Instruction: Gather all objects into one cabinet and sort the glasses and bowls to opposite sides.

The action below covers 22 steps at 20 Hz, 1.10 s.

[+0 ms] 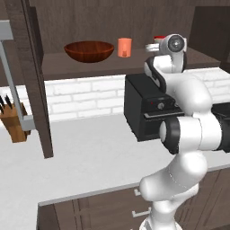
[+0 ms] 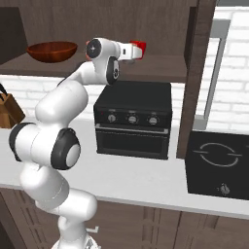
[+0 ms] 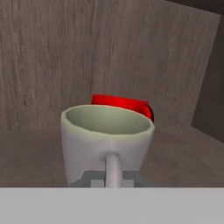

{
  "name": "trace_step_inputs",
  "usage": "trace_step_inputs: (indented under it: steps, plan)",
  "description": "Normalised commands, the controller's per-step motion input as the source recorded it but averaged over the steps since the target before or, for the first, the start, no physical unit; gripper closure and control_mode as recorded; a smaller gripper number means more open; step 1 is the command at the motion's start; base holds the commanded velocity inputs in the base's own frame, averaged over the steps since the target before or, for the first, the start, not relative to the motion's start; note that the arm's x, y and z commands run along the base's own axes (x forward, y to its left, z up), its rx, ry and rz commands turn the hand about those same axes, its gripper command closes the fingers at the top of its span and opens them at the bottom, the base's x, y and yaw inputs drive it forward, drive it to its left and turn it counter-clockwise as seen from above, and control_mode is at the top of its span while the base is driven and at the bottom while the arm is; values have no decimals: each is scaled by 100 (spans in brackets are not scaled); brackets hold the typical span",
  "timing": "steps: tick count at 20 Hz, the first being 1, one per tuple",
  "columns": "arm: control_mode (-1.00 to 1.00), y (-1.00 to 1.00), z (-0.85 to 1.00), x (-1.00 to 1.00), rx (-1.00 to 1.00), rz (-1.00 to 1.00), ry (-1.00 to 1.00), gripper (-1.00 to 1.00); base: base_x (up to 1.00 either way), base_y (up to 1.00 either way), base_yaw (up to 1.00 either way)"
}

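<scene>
Cream-white mug (image 3: 107,142) directly before pincer

The cream-white mug (image 3: 107,144) hides most of the red mug (image 3: 127,105) behind it, and its base is cut off at the bottom edge. In the left base view the arm covers all but a sliver of the red mug. Whether the gripper's fingers are closed cannot be told.

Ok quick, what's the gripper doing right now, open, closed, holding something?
Gripper: cannot be told. It is up at the cabinet shelf right behind the cream-white mug, whose handle faces it; the fingers themselves are only partly visible.
</scene>
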Motion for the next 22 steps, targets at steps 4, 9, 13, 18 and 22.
trace_step_inputs:
  steps: [4,9,13,18,22]
  plan:
    - [-100,-15,-14,-26,0,0,4,-100,0,0,0]
    - [-100,-6,-1,-37,0,0,5,-100,0,0,0]
    - [-100,0,0,-40,0,0,4,-100,0,0,0]
    - [-100,0,8,-11,0,-1,21,-100,0,0,0]
    - [-100,1,29,0,0,-1,28,-100,0,0,0]
